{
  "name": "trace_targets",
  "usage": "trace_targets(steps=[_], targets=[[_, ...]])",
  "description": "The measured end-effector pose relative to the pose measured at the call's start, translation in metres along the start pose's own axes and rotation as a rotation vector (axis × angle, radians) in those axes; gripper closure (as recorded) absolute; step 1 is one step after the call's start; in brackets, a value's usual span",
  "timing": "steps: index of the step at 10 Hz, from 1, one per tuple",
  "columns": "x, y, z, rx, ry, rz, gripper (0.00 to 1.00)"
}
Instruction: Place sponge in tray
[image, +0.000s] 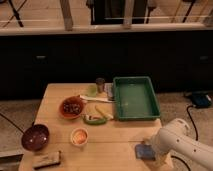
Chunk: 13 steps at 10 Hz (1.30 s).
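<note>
The blue-grey sponge (143, 150) lies flat on the wooden table near its front right corner. The green tray (136, 100) stands at the table's back right, a good way behind the sponge; its bottom looks bare. My gripper (152, 151) is at the end of the white arm that comes in from the lower right. It sits right at the sponge's right edge, low over the table. The arm's casing hides the gripper's tip and part of the sponge.
On the table's left half are an orange bowl with dark contents (72, 107), a dark red bowl (35, 137), a small orange cup (79, 136) and a brown block (46, 160). A can (100, 84), a white utensil (95, 98) and yellow and green items (100, 116) lie left of the tray.
</note>
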Motion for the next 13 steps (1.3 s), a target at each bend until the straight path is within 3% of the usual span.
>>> trace_targets(steps=[7,13], targets=[[-0.0028,-0.0007,-0.0008,0.003,-0.017,-0.014,0.97],[-0.0011,-0.0029,0.0011,-0.003,-0.016,-0.011,1.0]])
